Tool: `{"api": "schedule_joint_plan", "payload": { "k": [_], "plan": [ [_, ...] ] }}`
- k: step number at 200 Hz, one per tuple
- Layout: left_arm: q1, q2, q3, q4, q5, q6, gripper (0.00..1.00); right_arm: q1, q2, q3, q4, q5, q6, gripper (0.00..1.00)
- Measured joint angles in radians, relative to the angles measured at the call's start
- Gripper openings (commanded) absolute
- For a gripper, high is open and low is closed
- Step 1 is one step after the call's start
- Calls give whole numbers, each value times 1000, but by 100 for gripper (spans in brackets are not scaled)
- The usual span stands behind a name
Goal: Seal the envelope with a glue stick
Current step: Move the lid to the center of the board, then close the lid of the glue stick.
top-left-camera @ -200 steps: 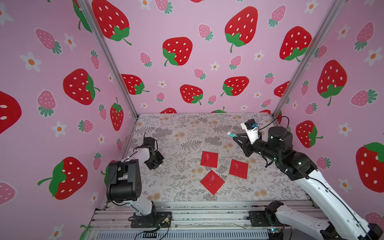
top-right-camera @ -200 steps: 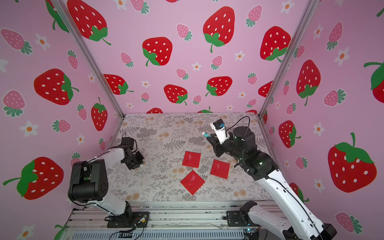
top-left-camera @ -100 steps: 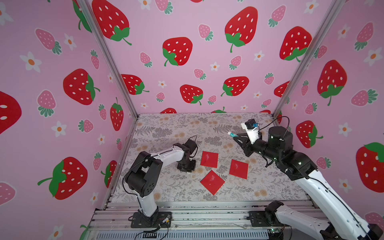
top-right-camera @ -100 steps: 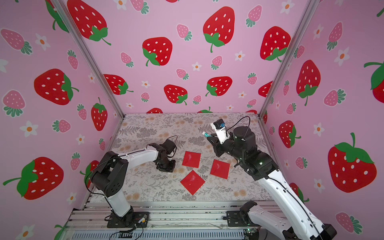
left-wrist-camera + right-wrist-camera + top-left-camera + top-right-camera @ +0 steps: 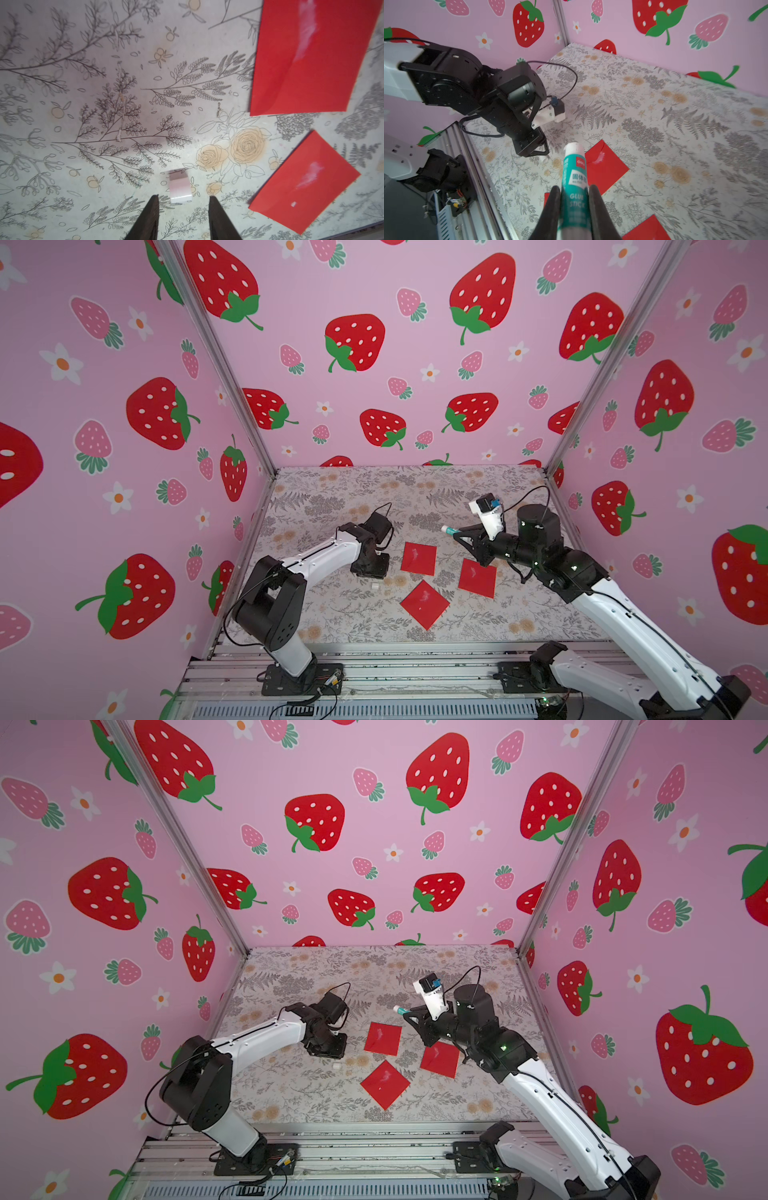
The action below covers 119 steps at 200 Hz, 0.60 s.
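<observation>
Glue stick (image 5: 575, 182) sits clamped between the narrow jaws of the right claw (image 5: 574, 187), gripped on its teal label, with its white end pointing out toward the left arm. In both top views it is held up off the table (image 5: 332, 497), near the far right corner of the far envelope (image 5: 419, 558) and touching nothing else.

Three red envelopes lie flat mid-table with none overlapping. The far envelope and the right envelope (image 5: 478, 577) lie squarely, and the near envelope (image 5: 424, 604) is turned corner-on like a diamond. Strips of bare flowered cloth separate their edges, and each carries a whitish smear.

The left claw (image 5: 183, 197) points down at the table to the left of the far envelope, its jaws moderately apart and gripping nothing. A small white cap (image 5: 180, 189) lies on the cloth just past its fingertips, in the gap between them and touching neither. A band of bare cloth shows between this claw and the far envelope's left edge. The back part of the table, up to the pink walls, is open cloth
</observation>
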Motion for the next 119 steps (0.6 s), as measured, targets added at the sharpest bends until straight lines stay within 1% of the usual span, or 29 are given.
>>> {"api": "schedule_joint_plan", "payload": {
  "k": [17, 31, 57, 79, 119],
  "plan": [
    [14, -26, -16, 3, 0, -23, 34, 14, 23, -90, 92, -53, 79, 0],
    [34, -41, -46, 5, 1, -48, 28, 43, 69, -160, 176, -80, 139, 0],
    [96, -51, -118, 13, 25, -92, 20, 142, 223, -230, 311, -102, 209, 0],
    [135, -42, -156, 24, 70, -110, 15, 208, 372, -234, 407, -104, 220, 0],
    [136, 6, -171, 74, 150, -122, 11, 282, 596, -227, 526, -83, 199, 0]
  ]
}}
